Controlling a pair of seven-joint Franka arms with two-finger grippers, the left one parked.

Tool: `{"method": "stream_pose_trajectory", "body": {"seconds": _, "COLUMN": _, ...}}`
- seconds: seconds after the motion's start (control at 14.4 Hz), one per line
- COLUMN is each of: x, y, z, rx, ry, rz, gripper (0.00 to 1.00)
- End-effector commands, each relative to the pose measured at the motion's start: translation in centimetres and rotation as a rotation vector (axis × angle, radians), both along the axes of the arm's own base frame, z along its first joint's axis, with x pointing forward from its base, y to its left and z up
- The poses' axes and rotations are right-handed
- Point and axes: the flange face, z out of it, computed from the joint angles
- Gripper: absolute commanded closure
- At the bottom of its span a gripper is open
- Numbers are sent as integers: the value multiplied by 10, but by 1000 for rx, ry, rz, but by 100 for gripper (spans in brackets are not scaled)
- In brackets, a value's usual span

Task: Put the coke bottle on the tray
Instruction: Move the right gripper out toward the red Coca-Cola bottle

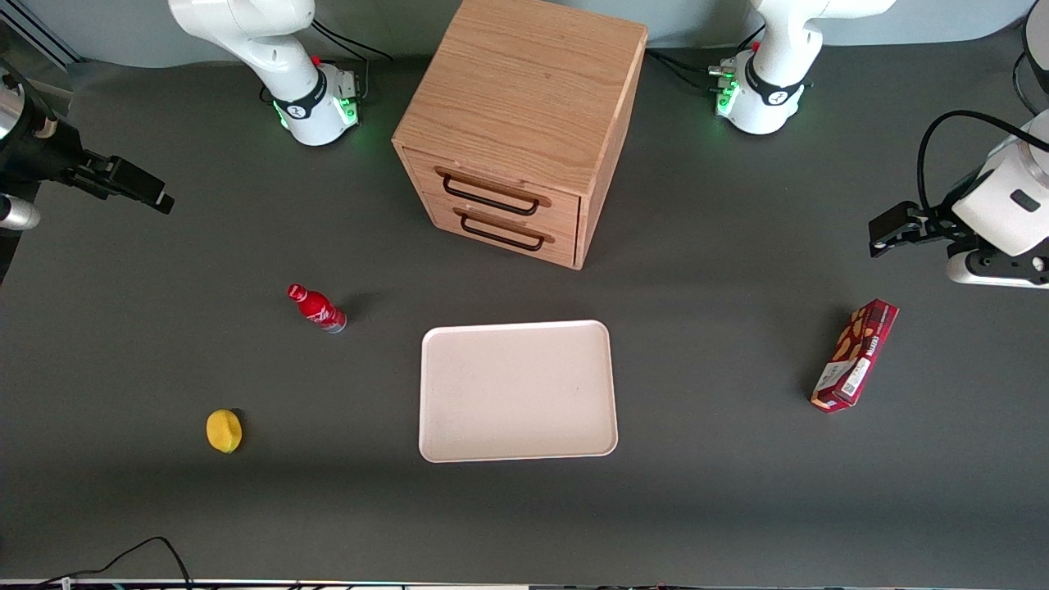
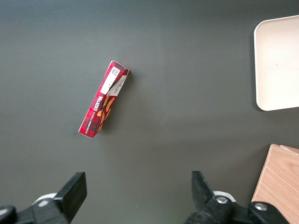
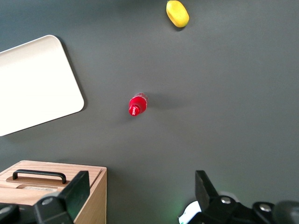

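Mid-height in the front view, toward the working arm's end of the table: the coke bottle [image 1: 316,308], standing on its silvery base on the dark table [image 1: 737,492], red cap up. Apart from everything, touched by nothing. Seen from above in the right wrist view as a small red shape with the cap at one end [image 3: 137,105].

Centre of the front frame, lower half: the tray [image 1: 517,390], pale pinkish-white, flat on the table, bare inside its low rim. Near the bottle, with a strip of table between them; two rounded corners also showing in the right wrist view [image 3: 37,84].

Upper centre of the front frame: the wooden cabinet [image 1: 524,106], farther from the camera than the tray, both drawers shut, black handles facing the tray.

Lower in the front frame than the bottle, nearer the camera: a yellow lemon [image 1: 224,430], well apart from bottle and tray.

Toward the parked arm's end, at mid-height: a dark red snack box [image 1: 855,355], lying on the table.

At the frame edge on the working arm's end, upper half: the gripper [image 1: 152,192], raised above the table, well apart from the bottle. Jaws spread wide in the right wrist view [image 3: 142,176], nothing between them.
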Motion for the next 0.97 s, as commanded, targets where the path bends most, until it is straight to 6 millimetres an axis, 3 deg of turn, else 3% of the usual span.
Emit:
{"method": "stream_pose_trajectory", "body": {"seconds": 0.0, "x": 9, "y": 1, "z": -1, "rx": 1, "ry": 34, "rz": 0, "gripper": 0}}
{"method": "stream_pose_trajectory", "body": {"seconds": 0.21, "x": 5, "y": 0, "z": -2, "rx": -14, "ry": 59, "rz": 4, "gripper": 0}}
{"method": "stream_pose_trajectory", "body": {"seconds": 0.42, "x": 5, "y": 10, "z": -27, "rx": -31, "ry": 105, "rz": 39, "gripper": 0}}
{"method": "stream_pose_trajectory", "body": {"seconds": 0.69, "x": 10, "y": 34, "z": -108, "rx": -36, "ry": 97, "rz": 72, "gripper": 0}}
{"method": "stream_pose_trajectory", "body": {"seconds": 0.9, "x": 9, "y": 40, "z": -197, "rx": -30, "ry": 22, "rz": 72, "gripper": 0}}
